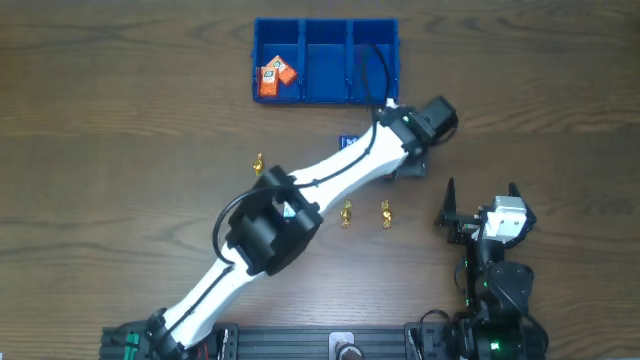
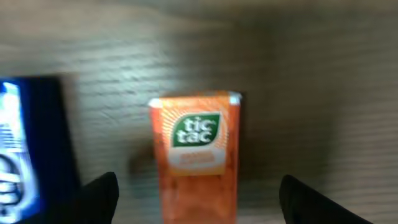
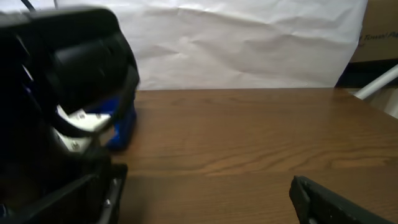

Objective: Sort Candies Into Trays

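An orange candy box (image 2: 196,155) lies flat on the wooden table, straight ahead of my left gripper (image 2: 199,208). That gripper is open, with one finger on each side of the box's near end and not touching it. A blue candy packet (image 2: 25,149) lies just beside the box and also shows by the arm (image 1: 350,142). In the top view the left gripper (image 1: 405,165) sits below the blue three-compartment tray (image 1: 325,95), whose left compartment holds orange boxes (image 1: 275,75). My right gripper (image 1: 480,205) stands open and holds nothing, near the right side of the table.
Three gold-wrapped candies lie on the table: one (image 1: 258,163) left of the left arm, two (image 1: 347,213) (image 1: 385,213) under its forearm. The left arm's wrist (image 3: 62,81) looms close beside the right gripper (image 3: 205,199). Bare wood lies to the right.
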Available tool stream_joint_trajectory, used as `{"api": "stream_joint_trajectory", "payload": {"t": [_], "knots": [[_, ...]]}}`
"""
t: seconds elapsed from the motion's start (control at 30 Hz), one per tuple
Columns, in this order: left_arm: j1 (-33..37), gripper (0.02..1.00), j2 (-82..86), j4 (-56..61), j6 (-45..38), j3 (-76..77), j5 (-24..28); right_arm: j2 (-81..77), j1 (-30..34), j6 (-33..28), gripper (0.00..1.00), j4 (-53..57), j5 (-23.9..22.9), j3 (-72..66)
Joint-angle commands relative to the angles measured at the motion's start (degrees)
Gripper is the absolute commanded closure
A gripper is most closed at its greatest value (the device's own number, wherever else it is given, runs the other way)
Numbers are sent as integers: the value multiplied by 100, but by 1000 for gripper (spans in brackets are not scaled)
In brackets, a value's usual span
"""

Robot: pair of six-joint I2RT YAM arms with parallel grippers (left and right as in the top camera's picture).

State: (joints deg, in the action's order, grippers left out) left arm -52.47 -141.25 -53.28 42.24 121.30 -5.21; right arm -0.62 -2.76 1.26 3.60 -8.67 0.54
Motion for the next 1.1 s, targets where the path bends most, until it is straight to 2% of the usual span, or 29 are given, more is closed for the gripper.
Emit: {"api": "stream_joint_trajectory", "payload": {"t": [0.03, 0.1, 0.13, 0.23, 0.37, 0.43, 0.5, 0.6, 0.67, 0.73, 0.83, 0.93, 1.03, 1.1], "knots": [[39, 198, -192, 52, 109, 35, 83, 35, 31, 42, 3, 22, -7, -7], [39, 292, -192, 90, 109, 35, 81, 35, 31, 42, 3, 22, -7, -7], [42, 397, -192, 103, 109, 35, 81, 35, 31, 42, 3, 22, -7, -7], [42, 446, -260, 122, 107, 35, 61, 35, 31, 42, 3, 22, -7, -7], [42, 687, -330, 155, 109, 35, 55, 35, 31, 42, 5, 22, -7, -7], [59, 750, -328, 216, 109, 37, 37, 35, 31, 42, 3, 22, -7, -7], [76, 744, -131, 225, 103, 37, -142, 35, 31, 42, 3, 22, -7, -7], [251, 739, 640, 208, -181, 37, -728, 35, 33, 39, 5, 22, -7, -7], [573, 744, 1335, 173, -531, 37, -1078, 35, 31, 42, 3, 22, -7, -7], [940, 750, 1869, 122, -826, 37, -1198, 35, 31, 42, 3, 22, -7, -7], [1762, 746, 2424, 61, -1384, 37, -1139, 35, 31, 39, 3, 22, -7, -7], [2481, 750, 2332, 11, -1705, 28, -656, 35, 33, 42, 3, 22, -7, -7], [2922, 733, 1956, -114, -1993, 26, -238, 35, 31, 42, 3, 22, -7, -7], [3027, 726, 1663, -133, -2135, 26, -219, 35, 31, 42, 3, 22, -7, -7]]}}
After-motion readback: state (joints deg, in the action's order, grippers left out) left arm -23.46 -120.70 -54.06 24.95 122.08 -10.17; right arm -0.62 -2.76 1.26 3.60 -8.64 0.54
